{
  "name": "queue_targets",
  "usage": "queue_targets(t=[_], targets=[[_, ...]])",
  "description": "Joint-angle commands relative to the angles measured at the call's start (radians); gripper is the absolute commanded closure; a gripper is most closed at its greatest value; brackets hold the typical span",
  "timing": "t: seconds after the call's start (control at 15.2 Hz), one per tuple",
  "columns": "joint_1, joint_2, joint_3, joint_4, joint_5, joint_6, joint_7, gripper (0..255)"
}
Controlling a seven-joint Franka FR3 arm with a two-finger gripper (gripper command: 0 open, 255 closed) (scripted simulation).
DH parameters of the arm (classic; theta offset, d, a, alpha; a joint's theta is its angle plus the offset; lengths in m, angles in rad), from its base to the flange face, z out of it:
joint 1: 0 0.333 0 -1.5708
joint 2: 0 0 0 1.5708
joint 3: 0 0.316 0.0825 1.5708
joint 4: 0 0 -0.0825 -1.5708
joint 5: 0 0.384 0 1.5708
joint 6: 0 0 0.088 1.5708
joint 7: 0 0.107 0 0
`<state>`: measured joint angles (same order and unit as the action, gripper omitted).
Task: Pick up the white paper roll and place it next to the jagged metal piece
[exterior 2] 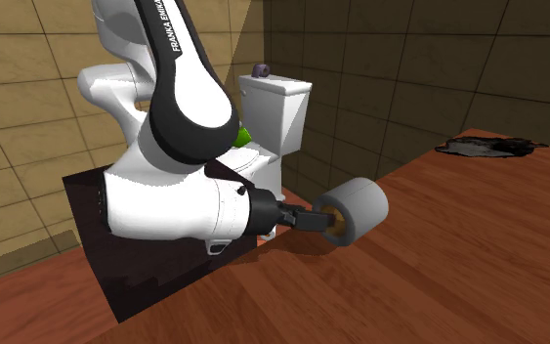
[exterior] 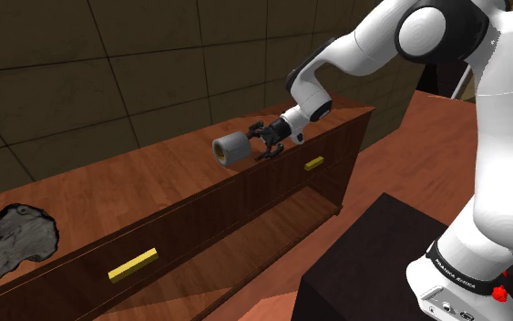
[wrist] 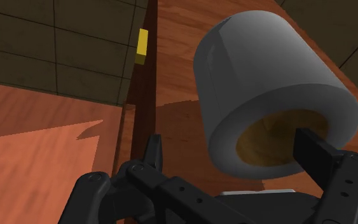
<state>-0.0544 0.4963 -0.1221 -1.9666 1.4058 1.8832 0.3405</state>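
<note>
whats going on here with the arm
A white robot arm is working on a paper roll that lies on its side over a wooden counter. Its tool is at the roll's open end; whether it grips is unclear. The jagged metal piece lies far along the counter, so the roll is not beside it yet.

Smooth matt grey roll (wrist: 266, 70), glossy reddish wood cabinet top (exterior 2: 439, 254), rough dull-grey jagged piece (exterior: 13, 239).
</note>
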Motion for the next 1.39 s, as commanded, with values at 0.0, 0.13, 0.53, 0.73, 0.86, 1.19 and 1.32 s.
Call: queue_targets(t=[0.0,0.13,0.53,0.73,0.86,1.19,1.32], targets=[[0.014,0.012,0.012,0.004,0.019,0.02,-0.004,0],[0.014,0.012,0.012,0.004,0.019,0.02,-0.004,0],[0.014,0.012,0.012,0.004,0.019,0.02,-0.004,0],[0.014,0.012,0.012,0.004,0.019,0.02,-0.004,255],[0.014,0.012,0.012,0.004,0.019,0.02,-0.004,255],[0.014,0.012,0.012,0.004,0.019,0.02,-0.004,255],[0.015,-0.01,0.01,-0.002,0.011,0.018,0.012,255]])
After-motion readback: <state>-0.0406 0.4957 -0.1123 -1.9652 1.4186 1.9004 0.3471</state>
